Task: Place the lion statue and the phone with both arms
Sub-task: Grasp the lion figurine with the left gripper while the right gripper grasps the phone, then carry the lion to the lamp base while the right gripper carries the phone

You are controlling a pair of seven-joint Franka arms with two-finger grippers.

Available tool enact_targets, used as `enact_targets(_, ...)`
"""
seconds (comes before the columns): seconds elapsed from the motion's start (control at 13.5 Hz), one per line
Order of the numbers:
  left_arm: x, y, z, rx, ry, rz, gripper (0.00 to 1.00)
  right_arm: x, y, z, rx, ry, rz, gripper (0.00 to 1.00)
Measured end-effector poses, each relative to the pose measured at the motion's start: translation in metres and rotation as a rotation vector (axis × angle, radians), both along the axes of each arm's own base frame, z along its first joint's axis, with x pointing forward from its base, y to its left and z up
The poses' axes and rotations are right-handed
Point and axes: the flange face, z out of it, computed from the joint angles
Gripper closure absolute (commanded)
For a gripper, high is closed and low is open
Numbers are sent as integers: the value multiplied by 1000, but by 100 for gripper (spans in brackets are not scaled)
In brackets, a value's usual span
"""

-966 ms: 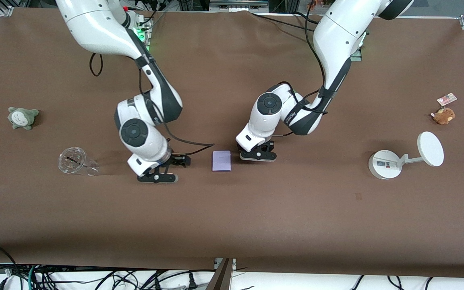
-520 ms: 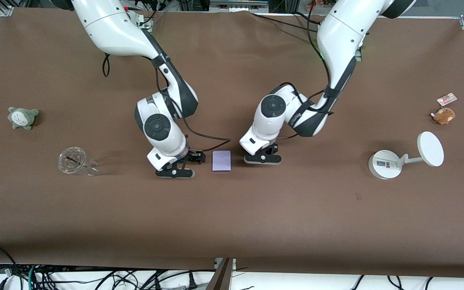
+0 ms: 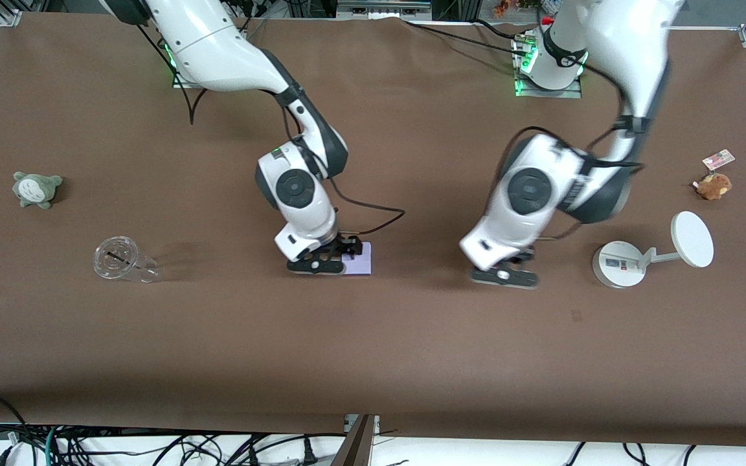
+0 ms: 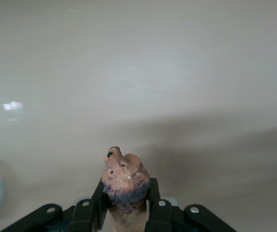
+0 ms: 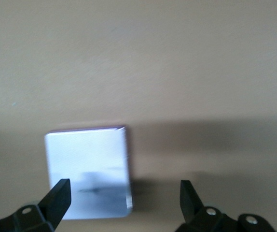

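Observation:
The phone, a lavender-white slab, lies flat near the table's middle. My right gripper is low over its edge toward the right arm's end. In the right wrist view the phone lies under one open finger, and the gripper is open and empty. My left gripper is raised over bare table between the phone and the white stand. In the left wrist view it is shut on the orange-brown lion statue, head pointing out past the fingertips. The statue is hidden in the front view.
A white round-based stand sits toward the left arm's end, close to my left gripper. A brown plush with a tag lies farther from the camera than the stand. A clear cup and a grey-green plush lie toward the right arm's end.
My right gripper has moved sideways onto the phone's edge. My left gripper has moved away from the phone toward the white stand, carrying the statue.

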Motion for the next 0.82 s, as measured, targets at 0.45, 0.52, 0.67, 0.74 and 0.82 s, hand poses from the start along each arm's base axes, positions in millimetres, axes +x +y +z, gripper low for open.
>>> enact_targets(0.45, 16, 141, -22, 13, 86, 19, 85, -9, 29, -8, 9, -8, 9, 0)
enact_targets(0.52, 14, 149, -30, 14, 102, 30, 84, -10, 30, -8, 8, -9, 11, 0)
enact_targets(0.67, 11, 161, -44, 12, 123, 47, 83, -11, 31, -9, 7, -9, 14, 0)
enact_targets(0.74, 9, 166, -53, 8, 125, 53, 83, -11, 31, -11, 8, -10, 15, 0)
enact_targets(0.82, 6, 170, -64, 0, 115, 55, 83, -11, 31, -14, 10, -13, 15, 0)
